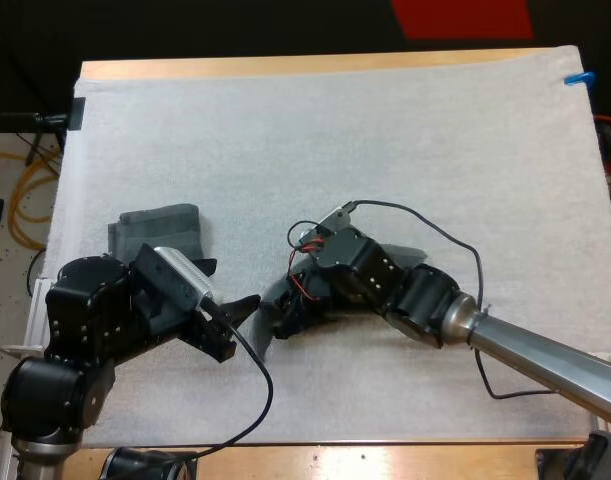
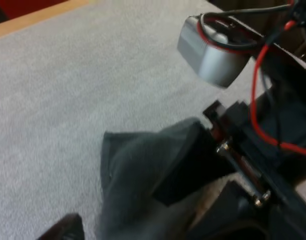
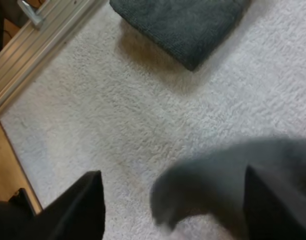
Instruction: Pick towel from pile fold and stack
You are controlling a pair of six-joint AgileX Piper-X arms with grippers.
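Crowding well above the near part of the mat (image 1: 365,400), your left gripper (image 1: 240,310) and right gripper (image 3: 173,175) meet nose to nose, with the loose towel (image 2: 137,175) bunched between them. The right gripper stands wide open. A fold of the towel lies in the gap against one finger and clear of the other, so it grips nothing. You cannot tell from here whether the left gripper has any hold on the cloth, which sits right at it. Your main risk is a clash: the two are very close, and a sideways move could knock one into the other. A second risk is closing the right gripper on a single thin fold, which would likely slip or drag the cloth into a worse heap. Farther back on the left lies the folded stack (image 1: 160,228), where a careless swing on that side could shove it askew
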